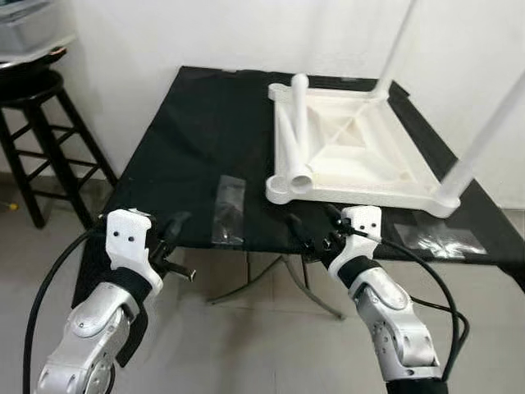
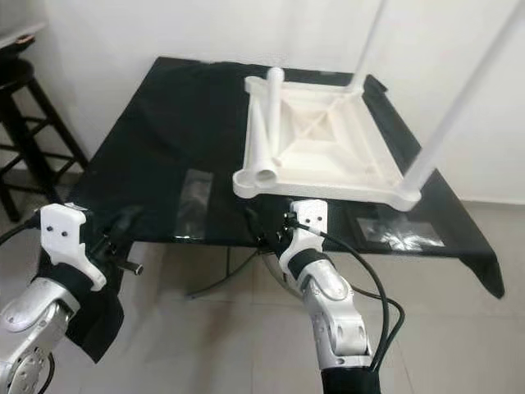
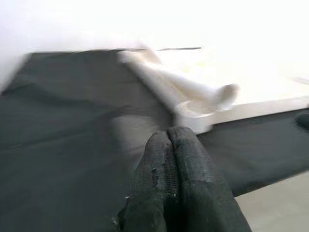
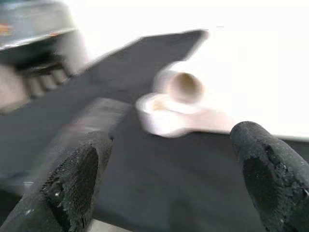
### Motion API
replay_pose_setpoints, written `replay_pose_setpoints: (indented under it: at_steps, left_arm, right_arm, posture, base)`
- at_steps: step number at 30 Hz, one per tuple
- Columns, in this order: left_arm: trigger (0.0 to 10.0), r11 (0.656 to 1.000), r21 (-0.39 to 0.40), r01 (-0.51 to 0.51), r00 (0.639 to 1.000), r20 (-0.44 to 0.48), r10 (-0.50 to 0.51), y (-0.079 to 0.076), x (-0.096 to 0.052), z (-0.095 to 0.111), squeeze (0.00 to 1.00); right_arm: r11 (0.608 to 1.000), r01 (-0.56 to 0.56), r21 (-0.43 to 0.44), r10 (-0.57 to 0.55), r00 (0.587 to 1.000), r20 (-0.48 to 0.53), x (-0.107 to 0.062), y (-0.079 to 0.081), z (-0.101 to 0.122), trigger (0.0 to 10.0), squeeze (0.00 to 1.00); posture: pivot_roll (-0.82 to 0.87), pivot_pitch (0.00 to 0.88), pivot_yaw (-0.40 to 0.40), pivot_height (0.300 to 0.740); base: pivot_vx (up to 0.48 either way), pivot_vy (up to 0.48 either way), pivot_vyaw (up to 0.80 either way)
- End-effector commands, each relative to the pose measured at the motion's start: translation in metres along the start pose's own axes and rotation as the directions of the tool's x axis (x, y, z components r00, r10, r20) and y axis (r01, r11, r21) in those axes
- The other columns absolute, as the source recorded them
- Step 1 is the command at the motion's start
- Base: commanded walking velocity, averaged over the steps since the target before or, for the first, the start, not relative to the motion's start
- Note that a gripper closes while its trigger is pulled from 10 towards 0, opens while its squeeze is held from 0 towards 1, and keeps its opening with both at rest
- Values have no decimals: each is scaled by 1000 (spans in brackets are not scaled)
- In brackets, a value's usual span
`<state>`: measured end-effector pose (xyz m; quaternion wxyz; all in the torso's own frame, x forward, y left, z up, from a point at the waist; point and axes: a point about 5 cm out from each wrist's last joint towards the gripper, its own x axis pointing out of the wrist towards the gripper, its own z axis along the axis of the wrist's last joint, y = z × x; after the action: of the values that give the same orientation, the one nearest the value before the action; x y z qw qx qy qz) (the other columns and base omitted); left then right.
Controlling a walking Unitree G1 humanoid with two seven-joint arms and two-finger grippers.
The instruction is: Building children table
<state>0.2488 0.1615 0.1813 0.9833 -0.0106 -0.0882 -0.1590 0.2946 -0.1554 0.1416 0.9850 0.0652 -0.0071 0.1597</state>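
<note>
A white children's table top [image 1: 361, 195] lies upside down on a black-covered table [image 1: 189, 139]. Two white legs stand upright in its right corners, one at the back [image 1: 398, 49] and one at the front [image 1: 484, 139]. A loose white leg [image 1: 300, 123] rests along its left side, open end near the front left corner socket [image 1: 283, 187]. My left gripper [image 1: 174, 228] is shut and empty at the table's front edge, left of the white top; its fingertips [image 3: 169, 145] are pressed together. My right gripper [image 1: 314, 222] is open just in front of the front left corner, with wide-spread fingers [image 4: 77, 179].
A black stool [image 1: 37, 90] stands at the left under a grey bin [image 1: 25, 25]. Clear plastic pieces lie on the cloth at the front middle [image 1: 228, 209] and front right [image 1: 431, 238]. The table's folding legs [image 1: 271, 279] cross below. A white wall is behind.
</note>
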Motion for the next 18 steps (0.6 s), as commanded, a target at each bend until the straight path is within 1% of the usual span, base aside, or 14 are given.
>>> replay_pose_setpoints:
  at_steps: [1, 5, 12, 16, 18]
  left_arm:
    - [10000, 1000, -1, -22, 1000, -7, 22, 4, -3, -2, 0]
    - [10000, 1000, -20, -15, 1000, -2, 15, 4, -4, -3, 0]
    - [10000, 1000, -19, 5, 1000, -11, -5, 3, -2, -4, 0]
    - [10000, 1000, -27, 0, 1000, -1, 0, 6, 0, -2, 0]
    - [10000, 999, -39, -18, 1000, 23, 19, 10, 4, 2, 0]
  right_arm:
    - [1000, -19, 4, 19, 999, 36, 2, 4, 5, 10000, 0]
    - [1000, -20, 1, 20, 999, 44, 1, 3, 6, 10000, 0]
    - [1000, -21, 9, 20, 998, 55, 2, 3, 8, 10000, 0]
    - [1000, -23, 21, 22, 998, 63, 5, 3, 10, 10000, 0]
    - [1000, -25, 18, 24, 997, 69, 7, 5, 12, 10000, 0]
  posture:
    - [5, 83, -35, 740]
    - [-4, 89, -27, 740]
    - [-5, 91, -35, 740]
    - [-10, 87, -42, 740]
    - [-8, 86, -46, 740]
  base:
    - [0, 0, 0]
    - [0, 0, 0]
    - [0, -480, 0]
    - [0, -480, 0]
    - [0, -429, 0]
